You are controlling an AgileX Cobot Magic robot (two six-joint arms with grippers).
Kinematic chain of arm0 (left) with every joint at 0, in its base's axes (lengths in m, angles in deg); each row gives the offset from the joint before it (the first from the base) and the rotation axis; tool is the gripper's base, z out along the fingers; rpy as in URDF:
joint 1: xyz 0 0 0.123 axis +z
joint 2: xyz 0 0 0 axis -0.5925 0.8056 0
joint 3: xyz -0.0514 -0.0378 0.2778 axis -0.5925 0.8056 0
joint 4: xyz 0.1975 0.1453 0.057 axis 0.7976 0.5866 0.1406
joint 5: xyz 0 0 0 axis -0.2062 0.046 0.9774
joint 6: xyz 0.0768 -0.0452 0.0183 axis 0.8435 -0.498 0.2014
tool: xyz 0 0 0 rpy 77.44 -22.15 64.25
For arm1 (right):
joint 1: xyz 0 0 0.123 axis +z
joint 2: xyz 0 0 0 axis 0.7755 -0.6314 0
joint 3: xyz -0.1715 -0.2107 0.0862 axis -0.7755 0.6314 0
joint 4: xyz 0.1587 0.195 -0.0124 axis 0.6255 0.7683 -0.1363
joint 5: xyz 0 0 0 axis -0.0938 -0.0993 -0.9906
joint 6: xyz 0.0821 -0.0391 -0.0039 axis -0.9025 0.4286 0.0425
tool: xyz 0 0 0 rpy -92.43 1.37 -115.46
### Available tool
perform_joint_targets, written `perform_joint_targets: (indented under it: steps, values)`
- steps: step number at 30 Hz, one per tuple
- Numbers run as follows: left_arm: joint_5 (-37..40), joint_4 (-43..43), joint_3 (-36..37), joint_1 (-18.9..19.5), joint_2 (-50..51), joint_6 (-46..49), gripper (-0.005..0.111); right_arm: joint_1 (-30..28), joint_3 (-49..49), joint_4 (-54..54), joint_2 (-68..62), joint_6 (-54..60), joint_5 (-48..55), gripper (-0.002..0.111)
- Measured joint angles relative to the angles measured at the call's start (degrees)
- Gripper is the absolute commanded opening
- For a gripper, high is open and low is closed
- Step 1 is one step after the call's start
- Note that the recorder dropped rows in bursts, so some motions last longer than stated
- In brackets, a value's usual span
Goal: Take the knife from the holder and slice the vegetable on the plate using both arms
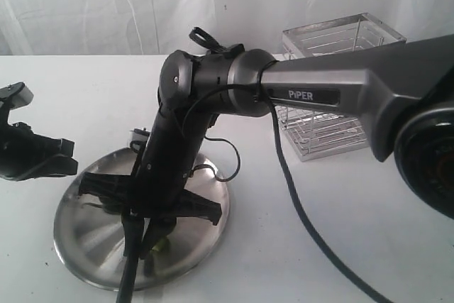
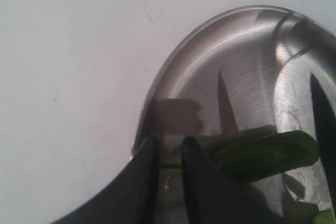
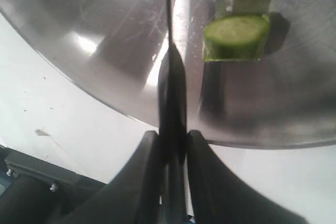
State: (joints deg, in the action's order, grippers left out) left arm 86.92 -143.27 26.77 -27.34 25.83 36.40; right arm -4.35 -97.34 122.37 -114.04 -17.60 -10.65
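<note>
- Chili [image 2: 262, 153] is found lying flat on the plate [image 2: 247, 51], with one end cut square; the cut face of a piece sliced off it shows pale green in the right wrist view, and small green bits are seen beside it
- Its long axis is judged to run from the left gripper [image 2: 169, 148] toward the knife [image 3: 172, 93], and the blade is set across that axis, just beside the cut end but apart from it
- The knife's handle is pinched between the right fingers [image 3: 144, 166], the blade being carried edge-on and out over the plate
- The left fingers [image 2: 147, 171] are held slightly apart near the plate's rim, with the curled stem [image 2: 168, 182] seen in the narrow gap; whether the stem is touched cannot be told
- The right gripper [image 3: 172, 137] is the nearer to the chili's cut end; for another slice the blade would need to be shifted along the chili toward the stem
- In the exterior view the plate's middle is covered by the right arm [image 1: 319, 94], the chili is nearly hidden, and the knife is hard to tell from the cables
- The holder [image 1: 340, 40] is partly screened by that arm, and the left gripper is cut off at the frame's edge
</note>
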Motion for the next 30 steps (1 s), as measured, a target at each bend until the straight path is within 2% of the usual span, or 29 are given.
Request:
perform_joint_targets:
  steps: [3, 5, 14, 23, 26, 30]
  values:
    - [-1.36, 1.42, 0.00, 0.14, 0.00, 0.00, 0.052, -0.11, 0.00, 0.00, 0.11, 0.52, 0.00, 0.000]
    - [-2.14, 1.92, 0.00, 0.18, 0.36, 0.00, 0.054, -0.11, 0.00, 0.00, 0.48, 0.96, 0.00, 0.000]
    - [1.00, -0.01, -0.09, 0.18, 6.34, -0.05, 0.054, -0.22, 0.00, -0.99, 5.27, 1.52, -1.41, 0.000]
    - [8.79, -9.17, -0.27, 0.28, 8.70, 0.87, 0.054, -0.22, 0.00, -1.82, 7.00, 3.73, -0.71, 0.000]
    - [14.54, -13.55, -0.27, 0.28, 8.93, 3.71, 0.054, -0.37, 0.00, -6.05, 7.00, 3.90, 3.30, 0.000]
    - [15.27, -14.27, -0.27, 0.28, 8.93, 4.60, 0.054, -0.92, 0.00, -9.95, 7.00, 1.02, 4.03, 0.000]
